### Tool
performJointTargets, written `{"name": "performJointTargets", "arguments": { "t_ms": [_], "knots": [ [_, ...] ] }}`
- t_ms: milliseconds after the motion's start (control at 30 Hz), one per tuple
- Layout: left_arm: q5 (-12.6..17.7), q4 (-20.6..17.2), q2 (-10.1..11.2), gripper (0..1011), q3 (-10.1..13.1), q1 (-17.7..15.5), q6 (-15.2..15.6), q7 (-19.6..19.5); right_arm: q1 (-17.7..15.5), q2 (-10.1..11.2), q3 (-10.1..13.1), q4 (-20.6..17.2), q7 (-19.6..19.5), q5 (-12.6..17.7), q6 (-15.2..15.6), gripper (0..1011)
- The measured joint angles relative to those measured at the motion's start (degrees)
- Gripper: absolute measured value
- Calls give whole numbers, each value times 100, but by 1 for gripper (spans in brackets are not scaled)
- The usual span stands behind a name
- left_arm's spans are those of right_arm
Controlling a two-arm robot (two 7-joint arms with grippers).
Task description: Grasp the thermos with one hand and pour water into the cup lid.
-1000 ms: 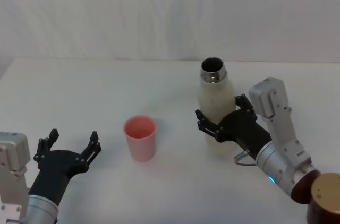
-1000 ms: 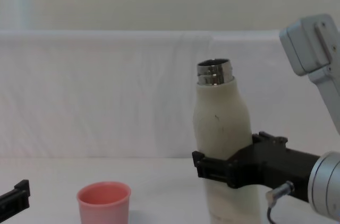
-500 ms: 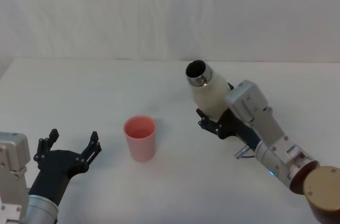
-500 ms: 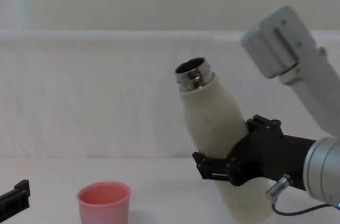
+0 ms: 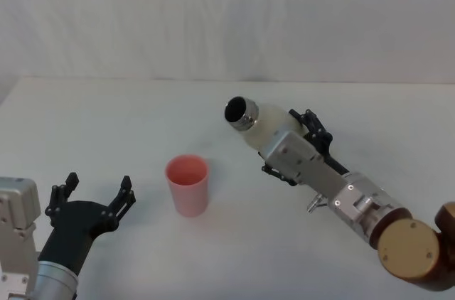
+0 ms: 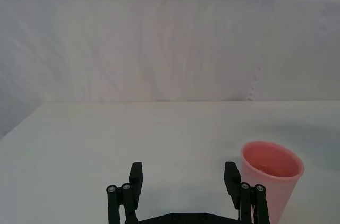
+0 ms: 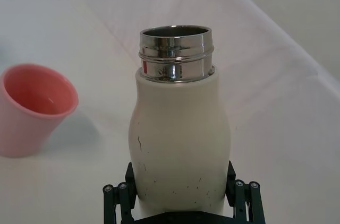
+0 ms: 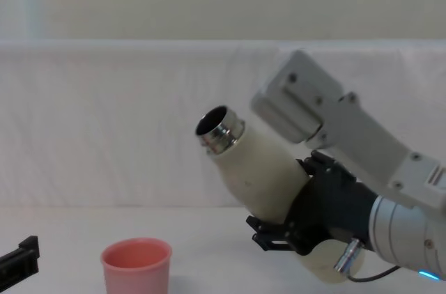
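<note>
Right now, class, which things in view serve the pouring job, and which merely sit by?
In use:
- tall cream-white thermos with steel neck, tilted
- right black pincer, gripping it
- small salmon-pink plastic cup lid

Sitting by:
- left black pincer, open
- white table

My counter [image 5: 106,115] is a plain white surface, and its far edge meets a white wall. Only one thing stands directly on it: the cup lid [image 5: 188,185], pink, upright, with its open mouth up. All around the cup lid the counter is bare white. A soft shadow lies on the counter just beside the cup lid.
</note>
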Motion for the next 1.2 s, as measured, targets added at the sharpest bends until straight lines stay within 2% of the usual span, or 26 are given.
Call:
{"name": "performJointTargets", "arguments": {
  "t_ms": [367,600,1200],
  "knots": [
    [0,0,0,1001,0,0,0,0,236,-36,-256,298,-2,-823,106,951],
    [0,0,0,1001,0,0,0,0,306,-78,-310,421,39,-1088,117,952],
    [0,0,0,1001,0,0,0,0,556,-208,-549,679,164,-2014,209,951]
  ]
}}
